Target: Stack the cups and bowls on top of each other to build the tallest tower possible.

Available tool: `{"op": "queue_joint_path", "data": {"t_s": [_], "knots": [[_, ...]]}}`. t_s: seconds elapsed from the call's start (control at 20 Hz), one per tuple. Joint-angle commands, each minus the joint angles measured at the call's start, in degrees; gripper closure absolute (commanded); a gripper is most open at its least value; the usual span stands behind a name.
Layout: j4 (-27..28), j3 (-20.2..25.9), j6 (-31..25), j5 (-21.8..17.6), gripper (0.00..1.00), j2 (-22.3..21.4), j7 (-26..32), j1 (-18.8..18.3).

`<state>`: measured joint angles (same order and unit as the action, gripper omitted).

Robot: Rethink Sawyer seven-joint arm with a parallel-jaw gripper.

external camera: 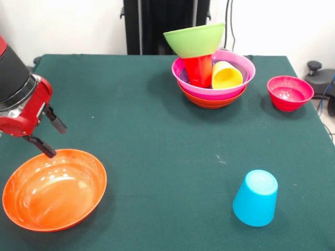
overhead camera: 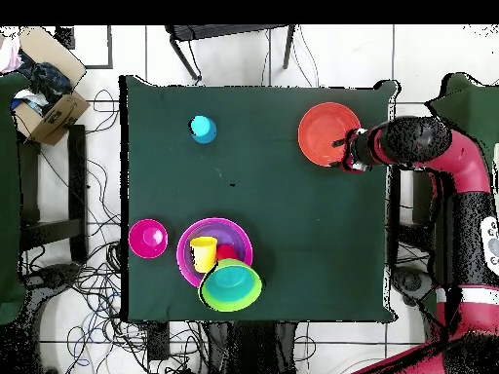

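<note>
My gripper (external camera: 48, 135) is open at the left, its fingers spread just over the far rim of a large orange bowl (external camera: 55, 188), with nothing between them. The overhead view shows the gripper (overhead camera: 343, 156) at that bowl's (overhead camera: 326, 133) edge. The tower (external camera: 213, 78) stands at the far side: an orange bowl lowest, then a magenta bowl (external camera: 238, 65) with purple inside. In it are an upright red cup (external camera: 199, 70) and a tilted yellow cup (external camera: 226, 76). A lime green bowl (external camera: 194, 39) rests tilted on the red cup. A light blue cup (external camera: 255, 197) stands upside down, alone.
A small crimson bowl (external camera: 289, 92) sits right of the tower, near the table's edge. The green tablecloth (external camera: 157, 136) covers the whole table. Off the table, a cardboard box (overhead camera: 49, 107) and cables lie on the floor.
</note>
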<state>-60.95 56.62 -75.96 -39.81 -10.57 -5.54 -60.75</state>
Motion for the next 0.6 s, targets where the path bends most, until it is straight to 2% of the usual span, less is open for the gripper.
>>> {"op": "queue_joint_path", "data": {"t_s": [0.05, 0.6], "knots": [[-4.7, -0.1, 9.6, -0.1, 0.00, -1.8, 9.6, -2.2], [-4.6, -0.2, 10.0, 0.8, 0.00, -1.5, 10.8, -2.2]]}}
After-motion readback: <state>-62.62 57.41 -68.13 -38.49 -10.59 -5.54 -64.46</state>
